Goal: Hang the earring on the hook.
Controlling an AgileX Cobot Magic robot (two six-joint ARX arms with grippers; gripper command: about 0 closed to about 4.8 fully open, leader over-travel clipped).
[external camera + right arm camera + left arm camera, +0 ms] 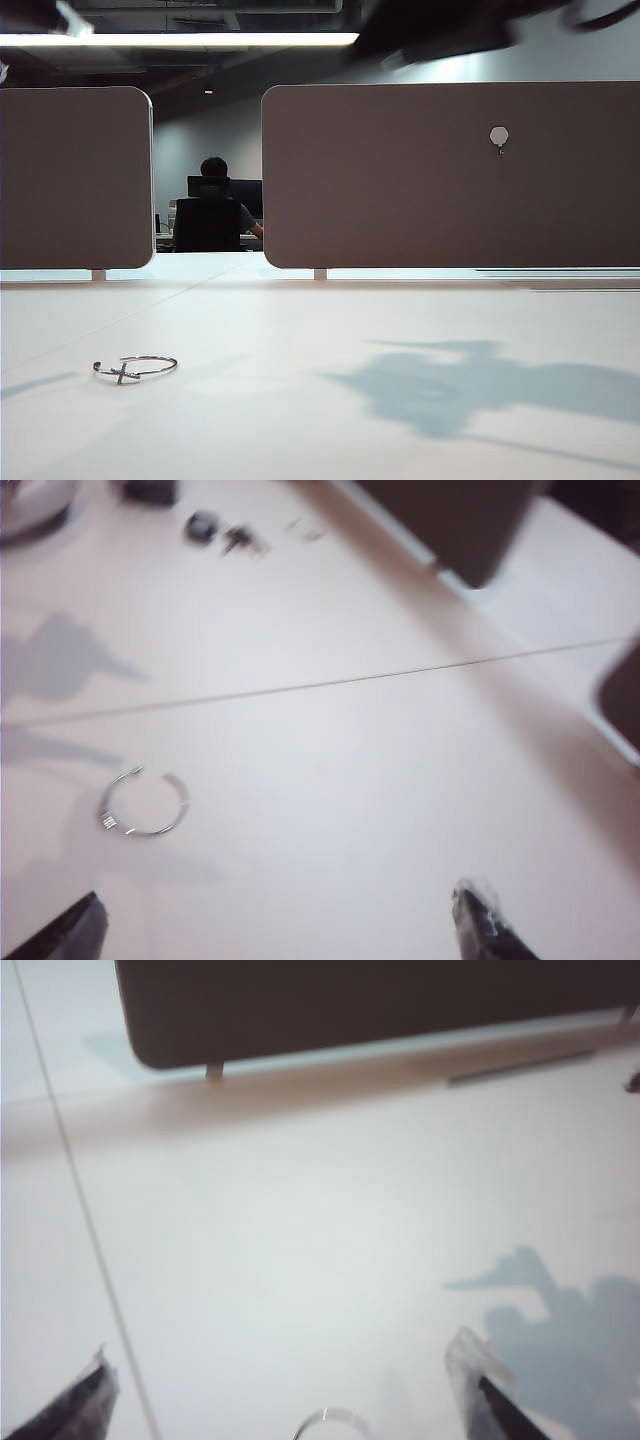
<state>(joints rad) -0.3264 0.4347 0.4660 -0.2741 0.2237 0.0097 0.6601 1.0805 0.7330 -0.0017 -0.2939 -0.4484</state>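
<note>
Silver wire hoop earring (145, 804) flat on white tabletop (320, 400), untouched. Left claw (285, 1395) wide, high above the table, nearer; right claw (280, 920) wide, offset.

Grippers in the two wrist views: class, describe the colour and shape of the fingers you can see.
Left gripper: dark, tapering fingers with pale, glossy edges. Right gripper: likewise dark, pointed fingers, one with a pale translucent tip. Blur hides cables and markings.

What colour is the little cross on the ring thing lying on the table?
Dark grey, on the thin silver wire hoop earring. The exterior view shows it best.
</note>
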